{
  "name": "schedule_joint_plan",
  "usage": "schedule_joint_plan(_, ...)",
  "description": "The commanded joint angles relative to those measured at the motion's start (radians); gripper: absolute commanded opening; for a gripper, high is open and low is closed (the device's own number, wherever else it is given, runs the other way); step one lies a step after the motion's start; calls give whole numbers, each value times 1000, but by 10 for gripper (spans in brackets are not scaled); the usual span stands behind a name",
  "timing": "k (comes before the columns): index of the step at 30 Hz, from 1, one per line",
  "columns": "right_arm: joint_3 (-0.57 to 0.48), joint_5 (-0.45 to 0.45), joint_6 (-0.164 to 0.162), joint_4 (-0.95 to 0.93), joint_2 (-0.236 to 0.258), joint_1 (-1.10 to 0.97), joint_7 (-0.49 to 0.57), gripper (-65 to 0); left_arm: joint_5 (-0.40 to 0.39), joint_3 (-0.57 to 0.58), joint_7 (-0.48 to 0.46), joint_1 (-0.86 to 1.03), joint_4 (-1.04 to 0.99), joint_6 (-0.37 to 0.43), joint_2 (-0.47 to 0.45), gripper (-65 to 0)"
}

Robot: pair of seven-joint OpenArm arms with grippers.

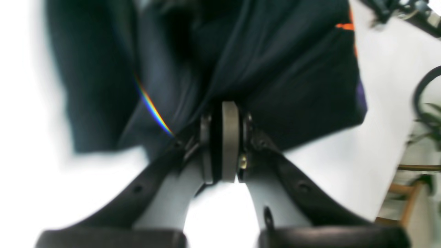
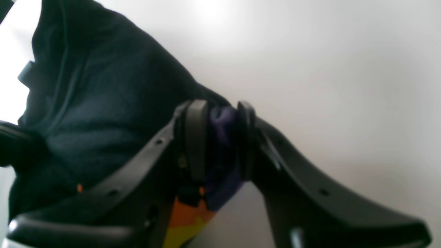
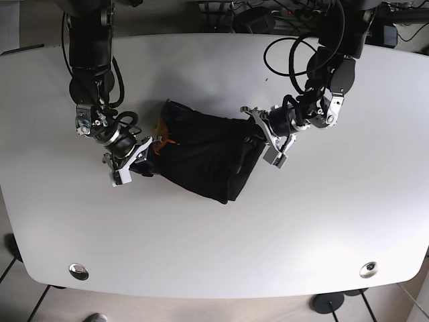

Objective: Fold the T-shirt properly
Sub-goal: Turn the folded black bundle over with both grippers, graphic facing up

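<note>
Both sets of fingers are clamped on the T-shirt (image 3: 208, 157), left fingers (image 3: 260, 137) and right fingers (image 3: 144, 155) at opposite edges, cloth bunched mid-worktop (image 3: 214, 255). Risk, as I judge it: uneven pull slips the thin left pinch, or the fold lands skewed.

Left gripper (image 1: 224, 137) jaws apparently pinching dark T-shirt (image 1: 275, 69); view blurred.

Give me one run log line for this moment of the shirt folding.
stage: mid-fold | left gripper: shut on T-shirt | right gripper: shut on T-shirt | shirt: bunched between both arms on white table
</note>
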Motion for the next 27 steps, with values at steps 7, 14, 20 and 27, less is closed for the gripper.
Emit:
schedule_joint_plan(7, 72, -2, 17, 39, 15, 65, -37, -514, -15, -2, -1, 37, 147, -7, -17, -626)
schedule_joint_plan(14, 74, -2, 21, -119, 61, 148, -34, -517, -15, -2, -20, 35, -5, -10, 11, -626)
schedule_joint_plan(20, 47, -2, 37, -122, 54, 125, -34, -518, -15, 1, -52, -69, -164, -10, 35, -626)
schedule_joint_plan(27, 26, -2, 57, 25, 54, -33, -34, -520, -15, 4, -93, -329, -469, -11, 61, -626)
